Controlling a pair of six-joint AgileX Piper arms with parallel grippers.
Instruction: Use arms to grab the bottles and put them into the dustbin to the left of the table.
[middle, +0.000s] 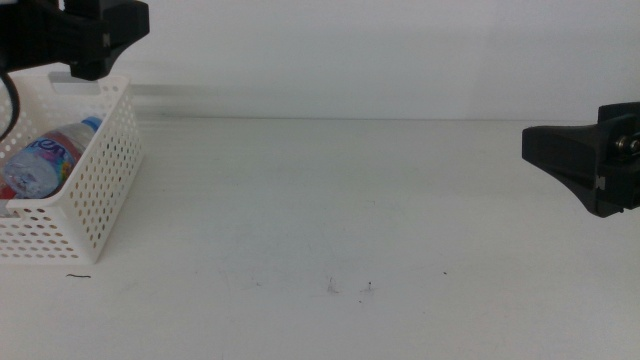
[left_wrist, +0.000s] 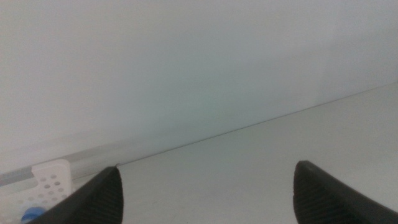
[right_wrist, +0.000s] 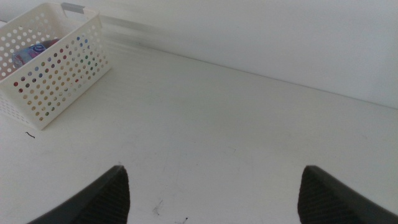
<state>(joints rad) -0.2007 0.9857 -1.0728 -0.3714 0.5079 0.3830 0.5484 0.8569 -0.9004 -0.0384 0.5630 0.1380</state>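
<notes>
We see a white bench (middle: 340, 200) filling most of the frame, bare but for a few dark specks (middle: 350, 287) low in the middle, and meeting a plain pale wall (middle: 380, 50) across the top. At the far left stands the white bin (middle: 100, 190), a clear bottle (middle: 45, 160) with a blue cap lying inside. The left tool (middle: 90, 40) hangs over the bin at upper left, released and holding nothing. The right tool (middle: 560, 152) waits at the right edge, also released.
</notes>
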